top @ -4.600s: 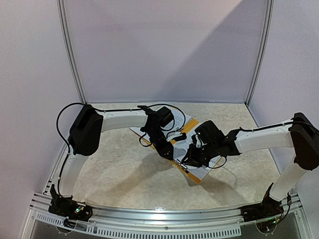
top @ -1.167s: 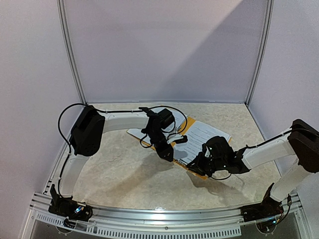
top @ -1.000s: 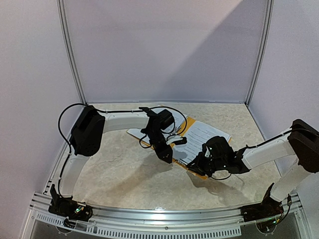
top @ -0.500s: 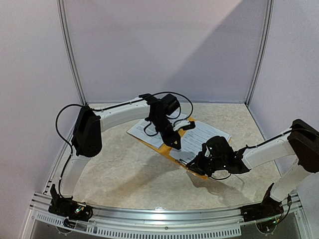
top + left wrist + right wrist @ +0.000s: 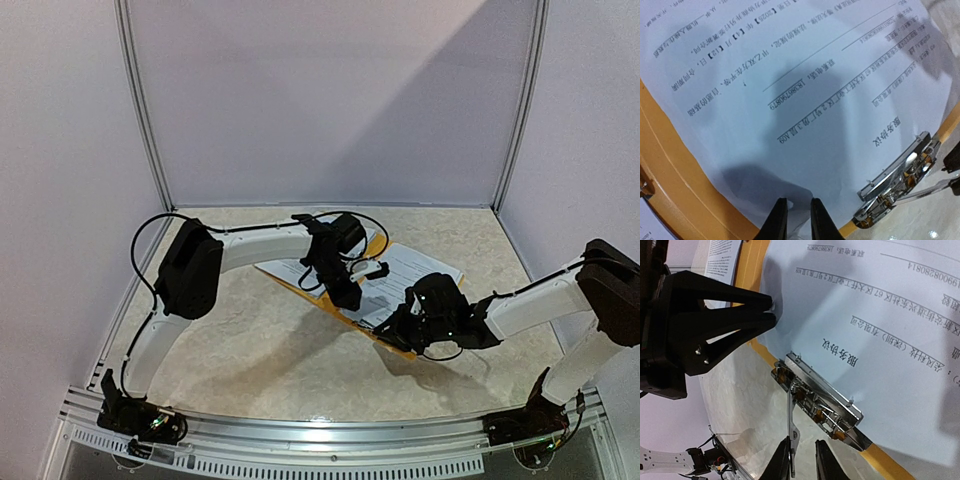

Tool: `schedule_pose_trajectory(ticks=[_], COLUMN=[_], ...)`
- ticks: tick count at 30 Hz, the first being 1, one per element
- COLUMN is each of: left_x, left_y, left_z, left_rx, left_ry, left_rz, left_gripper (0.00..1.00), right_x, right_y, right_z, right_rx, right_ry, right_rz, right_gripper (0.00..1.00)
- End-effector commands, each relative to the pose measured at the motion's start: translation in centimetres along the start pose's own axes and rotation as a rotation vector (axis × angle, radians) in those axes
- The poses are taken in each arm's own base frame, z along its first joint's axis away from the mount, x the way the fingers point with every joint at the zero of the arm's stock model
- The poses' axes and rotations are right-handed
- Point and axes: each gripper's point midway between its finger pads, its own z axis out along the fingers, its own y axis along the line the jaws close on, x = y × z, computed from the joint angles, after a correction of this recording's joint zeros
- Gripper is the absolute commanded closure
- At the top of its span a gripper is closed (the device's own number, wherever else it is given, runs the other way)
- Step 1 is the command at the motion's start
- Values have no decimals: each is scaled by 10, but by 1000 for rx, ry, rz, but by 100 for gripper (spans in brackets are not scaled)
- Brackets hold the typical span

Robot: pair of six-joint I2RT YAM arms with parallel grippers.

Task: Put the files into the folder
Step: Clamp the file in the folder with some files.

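The orange-yellow folder [image 5: 398, 349] lies open on the table with white printed files [image 5: 405, 268] on it. My left gripper [image 5: 350, 300] is shut on the near corner of the top sheet [image 5: 805, 100], over the folder's orange edge [image 5: 670, 170]. Its black fingers [image 5: 730, 310] also show in the right wrist view, tips on that corner. My right gripper [image 5: 392, 335] is at the metal clip [image 5: 825, 390] on the folder's near edge [image 5: 890, 465]. The clip's raised lever [image 5: 791, 440] lies between its fingers, against the left one. The clip also shows in the left wrist view [image 5: 900, 180].
Another printed sheet [image 5: 285, 270] lies past the folder's left side, partly under my left arm; it also shows in the right wrist view [image 5: 722, 255]. White walls with metal posts enclose the table at the back and sides. A metal rail runs along the near edge [image 5: 330, 435].
My left arm swung back and to the right, then came slightly forward, its elbow moving inward. The right gripper went to the clip earlier and has stayed there for the last second.
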Motion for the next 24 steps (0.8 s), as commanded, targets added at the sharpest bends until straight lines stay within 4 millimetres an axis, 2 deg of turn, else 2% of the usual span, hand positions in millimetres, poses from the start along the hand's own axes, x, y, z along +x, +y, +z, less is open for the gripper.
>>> schedule_pose_trajectory(ticks=[1, 10, 19, 24], left_x=[28, 29, 26, 26], left_y=[-11, -11, -12, -12], left_z=[18, 21, 18, 19], left_rx=[-7, -3, -2, -1], left_ry=[93, 95, 90, 90], left_rz=[12, 22, 27, 28], left_gripper=[81, 81, 81, 81], right_x=[5, -4, -5, -5], right_y=[-42, 9, 8, 26], right_z=[-1, -7, -8, -13], right_rx=[150, 59, 69, 48], right_ry=[6, 12, 1, 12], right_rz=[19, -66, -38, -70], right_gripper=[80, 75, 78, 71])
